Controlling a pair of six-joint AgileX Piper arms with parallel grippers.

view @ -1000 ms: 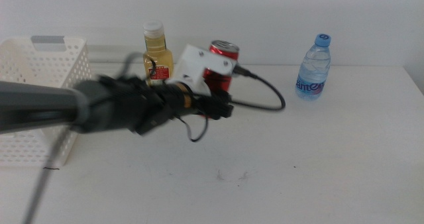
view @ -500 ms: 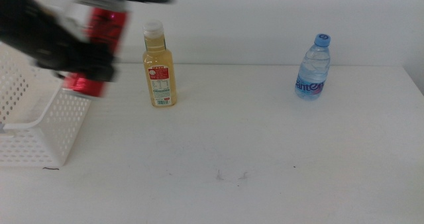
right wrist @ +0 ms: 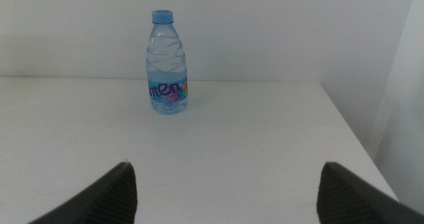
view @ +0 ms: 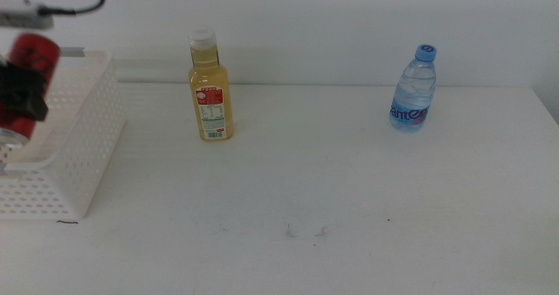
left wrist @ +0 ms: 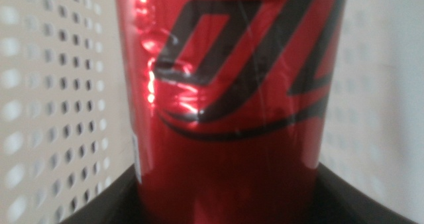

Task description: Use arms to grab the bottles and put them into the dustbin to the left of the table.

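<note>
Middle view: at the far left edge, the left gripper holds the red can over the white bin, its dark jaws pinching the can's lower half. The can leans a little and sits above the bin's open top, near the back rim. A black cable curls in the upper left corner. The yellow bottle stands upright on the table, just right of the bin, at upper centre-left. The water bottle stands upright at upper right, well apart from the yellow one. Faint scuffs mark the table low in the centre.

Left wrist view: the can fills the frame, clamped between the two dark jaws at the bottom corners. The bin's perforated wall shows behind it on the left side.

Right wrist view: the right gripper waits well above the table, jaws spread wide with nothing between them. The water bottle stands ahead at upper centre-left, well clear of the jaws.
</note>
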